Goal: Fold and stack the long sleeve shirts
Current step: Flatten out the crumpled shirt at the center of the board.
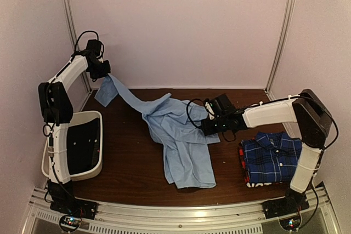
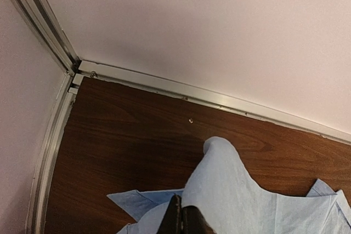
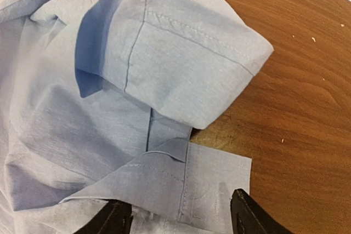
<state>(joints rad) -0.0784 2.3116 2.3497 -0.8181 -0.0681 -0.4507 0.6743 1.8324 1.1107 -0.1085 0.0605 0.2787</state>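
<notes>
Light blue cloth is spread across the middle of the brown bench [image 1: 131, 176]. It is the plain light blue shirt [image 1: 184, 146]. Its long line runs on a slant, from the far left corner down to the near middle. One sleeve [image 1: 123, 92] is lifted off the bench at the far left, and the wide body is rumpled with its hem turned to the near edge.

The end of that lifted sleeve is pinched in the left jaws, which are closed tight on the cloth. The left arm [image 1: 66, 78] is raised high and is stretched back into the far left corner, above the white bin [image 1: 94, 172].

The right jaws are held apart, one finger [image 3: 109, 218] on each side of a flat edge of the shirt. A folded cuff [image 3: 181, 64] is seen just past them. The cloth is not pinched there. The right arm [image 1: 274, 114] is bent at the elbow and is stretched low to the left, to the right side of the shirt.

A folded plaid shirt [image 1: 272, 158] is laid at the near right, collar turned to the far wall. A red and black shirt [image 1: 242, 164] is seen under it.
</notes>
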